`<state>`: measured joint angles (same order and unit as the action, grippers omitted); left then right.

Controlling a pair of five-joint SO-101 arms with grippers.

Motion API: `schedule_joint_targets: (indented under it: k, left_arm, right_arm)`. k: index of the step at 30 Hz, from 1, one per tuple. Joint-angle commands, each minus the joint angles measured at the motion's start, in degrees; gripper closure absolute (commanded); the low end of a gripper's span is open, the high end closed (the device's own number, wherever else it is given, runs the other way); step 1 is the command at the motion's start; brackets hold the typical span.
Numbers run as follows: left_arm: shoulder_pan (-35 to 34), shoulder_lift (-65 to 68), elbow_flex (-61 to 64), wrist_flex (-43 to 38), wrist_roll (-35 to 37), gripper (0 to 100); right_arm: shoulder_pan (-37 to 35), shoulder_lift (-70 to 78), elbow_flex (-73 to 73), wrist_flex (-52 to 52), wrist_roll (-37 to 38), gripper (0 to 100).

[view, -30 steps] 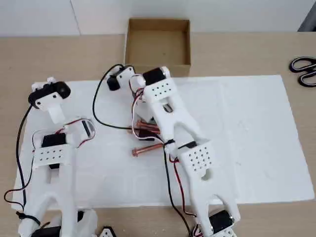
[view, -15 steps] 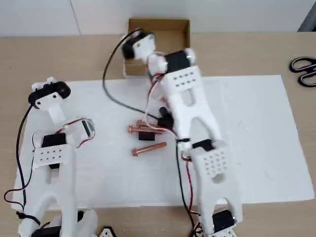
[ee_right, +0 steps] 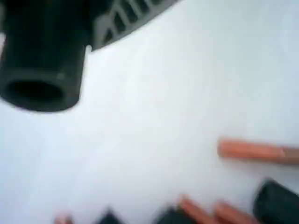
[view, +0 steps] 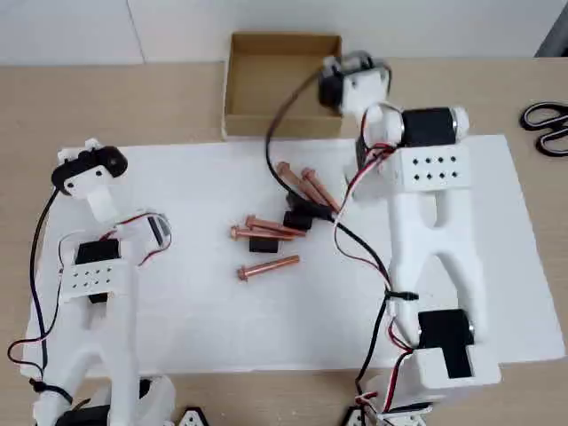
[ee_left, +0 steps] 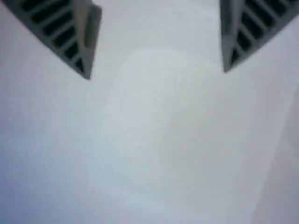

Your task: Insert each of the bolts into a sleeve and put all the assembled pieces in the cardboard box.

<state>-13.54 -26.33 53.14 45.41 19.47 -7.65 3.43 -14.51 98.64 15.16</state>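
Several copper bolts (view: 268, 266) and three black sleeves (view: 297, 218) lie in a loose cluster mid-sheet, in front of the cardboard box (view: 282, 126). My right gripper (view: 353, 90) hangs by the box's front right corner, above the sheet. In the right wrist view a black sleeve (ee_right: 42, 63) is held beside a grey finger (ee_right: 122, 21), with bolts (ee_right: 257, 151) and another sleeve (ee_right: 278, 198) on the sheet below. My left gripper (view: 87, 167) stays at the sheet's far left, and its fingers (ee_left: 86, 42) stand wide apart over bare white sheet.
A white sheet (view: 461, 240) covers most of the wooden table. Scissors (view: 546, 124) lie at the right edge. The right arm's cable (view: 293, 133) loops over the box's front wall and the bolts.
The right arm swung from over the bolt cluster toward the back right, to the box's front right corner, uncovering the bolts and sleeves. The left arm kept still.
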Motion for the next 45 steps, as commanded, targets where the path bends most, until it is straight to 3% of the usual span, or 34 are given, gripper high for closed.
schedule_joint_targets:
  k: [1,12,21,37,42,45]
  left_arm:
    - [0.4,0.0,-0.1,-1.3,-0.5,83]
    - [0.3,0.0,-0.1,-1.2,-0.5,83]
    - [0.2,0.0,-0.1,-1.3,-0.5,83]
    - [0.2,0.0,-0.1,-1.4,-0.5,83]
    - [0.2,0.0,-0.1,-1.4,-0.5,83]
    - [0.2,0.0,-0.1,-1.4,-0.5,83]
  right_arm:
    - [2.1,-3.4,6.9,-3.6,-3.8,94.5]
    - [1.3,-2.2,26.5,-20.7,-5.1,94.4]
    - [1.2,6.8,28.3,-26.7,-7.0,86.8]
    - [-1.0,11.1,20.5,-23.8,-6.8,87.5]
    - [-1.0,11.1,20.5,-24.0,-6.6,99.8]
    - [-0.9,10.9,20.5,-23.5,-6.6,99.4]
